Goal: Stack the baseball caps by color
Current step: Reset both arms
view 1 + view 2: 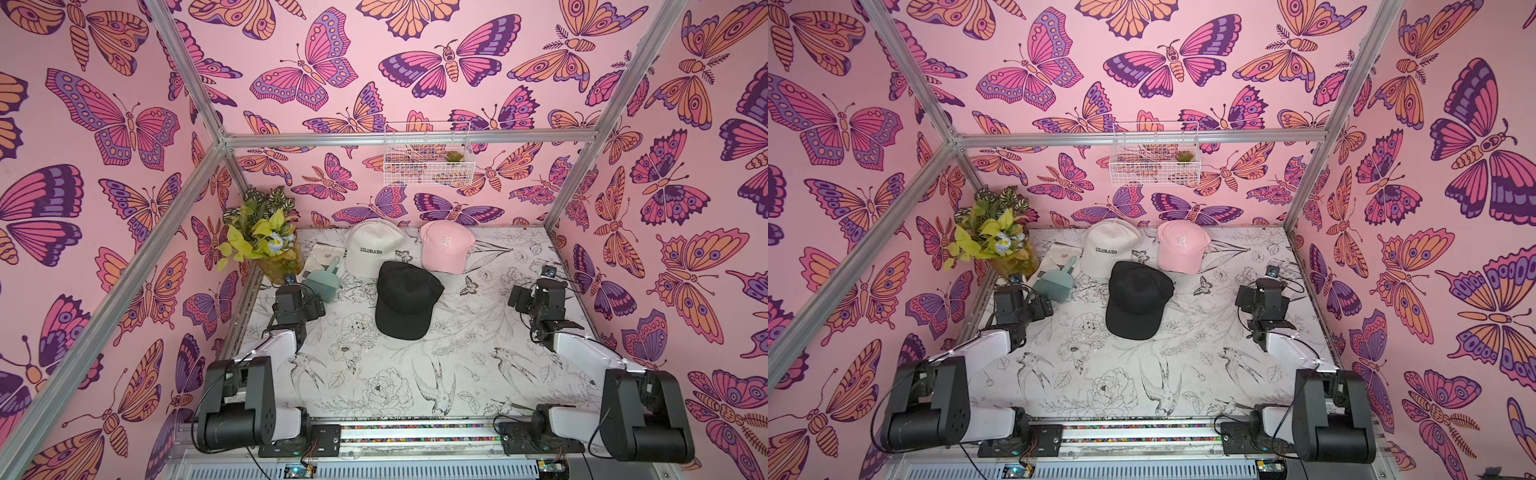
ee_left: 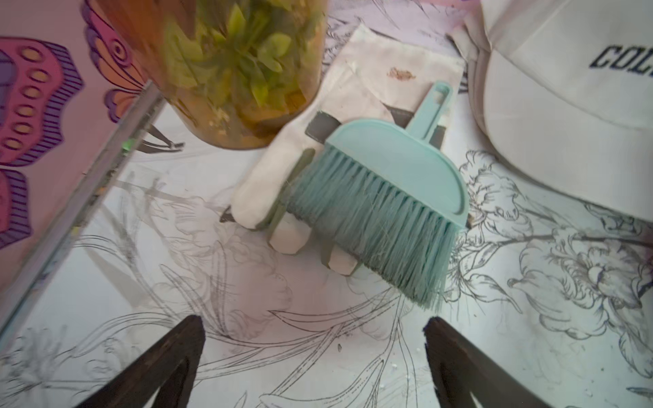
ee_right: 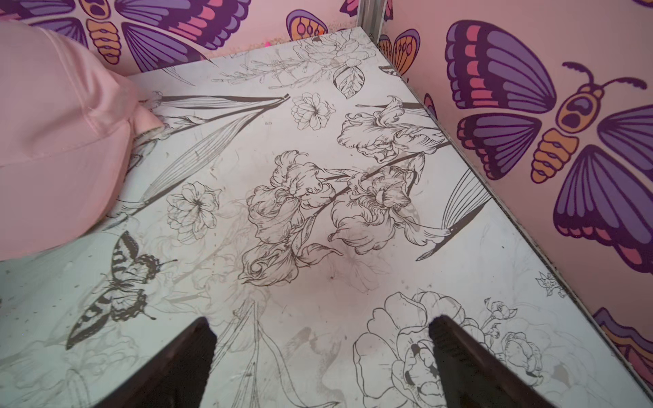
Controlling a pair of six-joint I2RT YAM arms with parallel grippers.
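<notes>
Three baseball caps show on the floral table in both top views. A cream cap [image 1: 372, 247] lettered COLORADO sits at the back, with a pink cap [image 1: 446, 245] to its right. A black cap [image 1: 407, 299] lies in front of them, near the middle. In the left wrist view the cream cap [image 2: 565, 106] has further cream fabric edges beneath it. My left gripper [image 2: 314, 321] is open over bare table, short of a teal brush. My right gripper [image 3: 321, 323] is also open and empty, with the pink cap [image 3: 60, 141] ahead and to one side.
The teal brush [image 2: 381, 197] lies on a white glove [image 2: 371, 77] beside a glass vase of leaves [image 1: 266, 245] in the back left corner. A wire basket [image 1: 428, 158] hangs on the back wall. Pink butterfly walls and metal frame posts close in the table.
</notes>
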